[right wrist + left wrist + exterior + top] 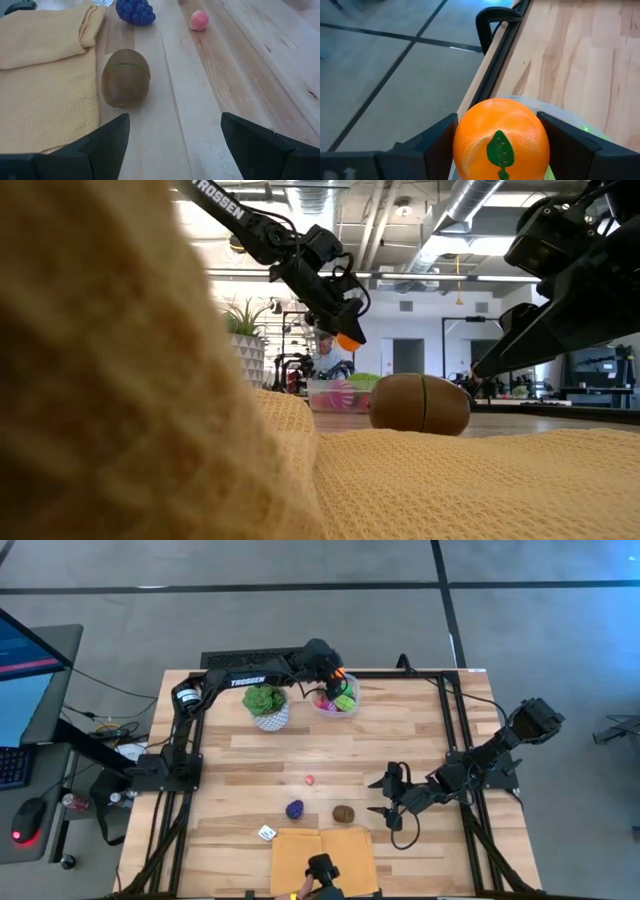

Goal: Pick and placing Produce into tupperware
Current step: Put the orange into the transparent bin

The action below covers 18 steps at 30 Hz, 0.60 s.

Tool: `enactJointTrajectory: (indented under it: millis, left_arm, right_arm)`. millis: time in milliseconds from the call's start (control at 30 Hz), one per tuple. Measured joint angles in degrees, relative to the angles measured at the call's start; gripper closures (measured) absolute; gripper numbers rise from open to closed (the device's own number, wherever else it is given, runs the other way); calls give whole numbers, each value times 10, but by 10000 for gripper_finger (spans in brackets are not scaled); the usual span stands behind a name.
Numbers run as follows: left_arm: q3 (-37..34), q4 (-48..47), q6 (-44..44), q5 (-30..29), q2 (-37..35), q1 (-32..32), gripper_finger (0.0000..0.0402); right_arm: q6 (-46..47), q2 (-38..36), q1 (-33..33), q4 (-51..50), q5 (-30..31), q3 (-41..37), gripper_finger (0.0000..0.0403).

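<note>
Left gripper (pixel 338 681) over tupperware (pixel 335 703) at far table edge, clamped on orange (pixel 501 141); I see green and pink produce inside tub. Right gripper (pixel 383 797) low near front, fingers spread wide, aimed at brown kiwi (pixel 125 77). Purple grapes (pixel 135 10), pink piece (pixel 199 20) loose on wood beside yellow cloth (pixel 45 70).

On your wooden table (pixel 420 740), the brown fruit (pixel 344 812) lies just ahead of the right claw (pixel 381 796), near the yellow cloth (pixel 322 846). Beyond it lie the purple grapes (pixel 295 809) and pink piece (pixel 310 780). The tupperware (pixel 335 705) sits under the left claw (pixel 334 686), beside the potted plant (pixel 268 706).
</note>
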Motion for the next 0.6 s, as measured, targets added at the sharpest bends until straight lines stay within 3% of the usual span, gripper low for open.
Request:
enactJointTrajectory:
  millis: [333, 600]
  left_arm:
    - [0, 9, -9, 2, 0, 4, 154]
    - [0, -55, -16, 2, 0, 5, 154]
  right_arm:
    - [-1, 0, 0, 0, 2, 0, 67]
    - [-1, 0, 0, 0, 2, 0, 67]
